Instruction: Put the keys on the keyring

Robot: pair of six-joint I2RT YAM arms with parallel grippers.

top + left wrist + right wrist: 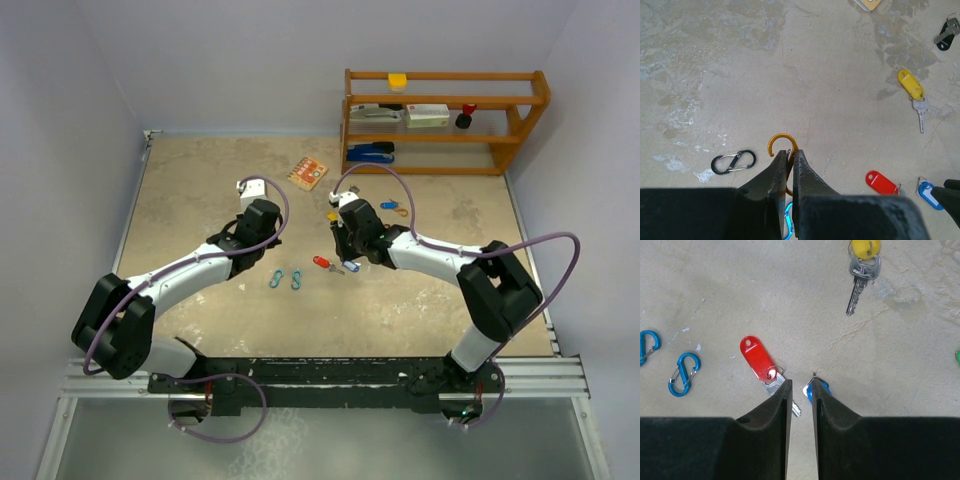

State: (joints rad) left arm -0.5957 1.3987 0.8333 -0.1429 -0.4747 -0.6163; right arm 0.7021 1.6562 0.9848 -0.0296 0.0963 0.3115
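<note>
Hovering low over a mottled beige table [200,190], two robot arms work among small keys. The red key [757,359], a silver blade on a red plastic tag, lies flat near the table's middle.

Just right of the red key lies the blue key [810,390], its tag partly hidden under one finger of the right end effector [801,382]. Those jaws stand narrowly apart, with bare table between them and nothing held. Beyond the red key, toward the far wall, lies the yellow key [860,270].

Left of the red key, the left end effector [789,152] is clamped on the keyring [776,137], an orange hook-shaped clip. Two blue clips [684,374] also lie left of the red key.

The keys look light, stiff and thin. Lying flat on a hard top, they would likely slip from a pinch. The thicker tag seems the best hold, leaving the small ring free, though the blade may swing.

The table is scuffed stone-like laminate. Plain pale walls close it in, and a wooden shelf [520,120] stands far right of the red key.
</note>
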